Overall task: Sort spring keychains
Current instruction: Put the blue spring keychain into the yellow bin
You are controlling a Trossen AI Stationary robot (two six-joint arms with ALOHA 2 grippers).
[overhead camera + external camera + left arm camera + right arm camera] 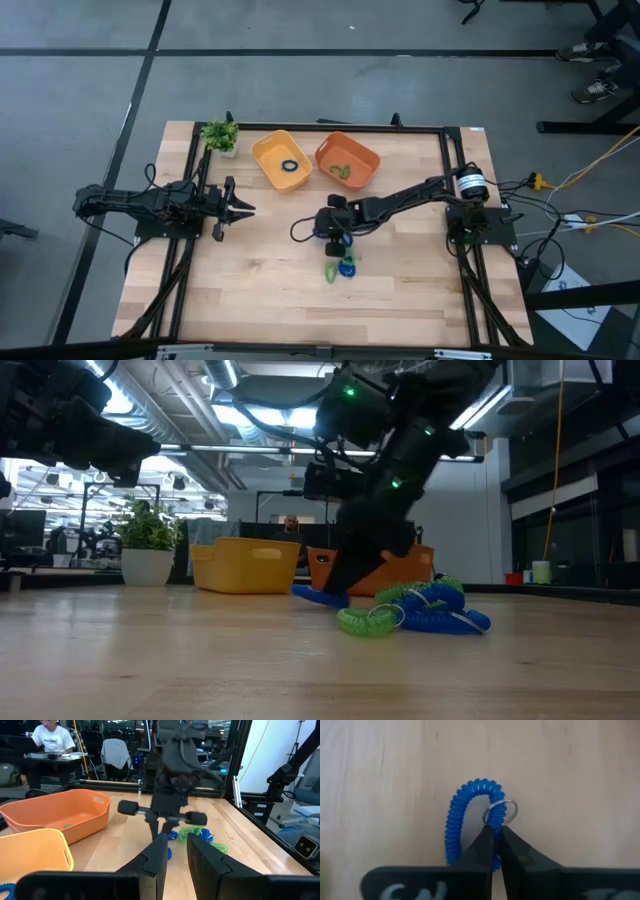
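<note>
Right gripper pinches a blue spring keychain down on the light wood table, mid-table, just beside a green-blue keychain pile. Left gripper hovers apart, fingers slightly parted. Beyond: yellow tray, orange tray, potted plant, seated person.

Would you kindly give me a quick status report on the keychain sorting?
Right tool shut on blue keychain at table centre. Left tool idle at left, open. One blue in yellow tray, green in orange tray. Small pile remains; nothing blocking.
</note>
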